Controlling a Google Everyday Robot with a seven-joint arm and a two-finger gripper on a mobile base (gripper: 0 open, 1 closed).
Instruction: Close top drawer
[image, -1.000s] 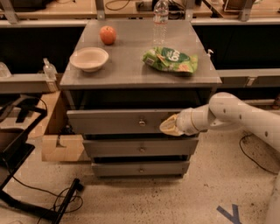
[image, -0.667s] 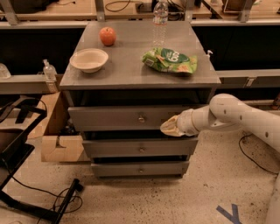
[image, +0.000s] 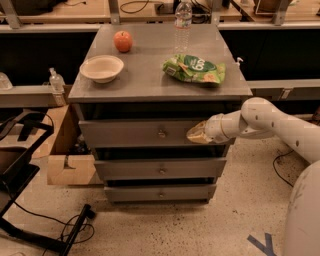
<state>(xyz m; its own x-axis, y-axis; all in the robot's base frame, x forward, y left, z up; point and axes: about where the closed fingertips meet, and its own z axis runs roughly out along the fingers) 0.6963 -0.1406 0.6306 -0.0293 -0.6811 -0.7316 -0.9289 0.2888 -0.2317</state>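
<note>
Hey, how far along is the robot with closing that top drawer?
Still under way, it seems. The top drawer looks still partly out: a dark opening shows above it, and its front seems to stand proud of the two lower drawer fronts. In hand: the gripper is pressed to the front, right of the knob. Left: more pushing until the drawer is shut, then pulling the arm away.
</note>
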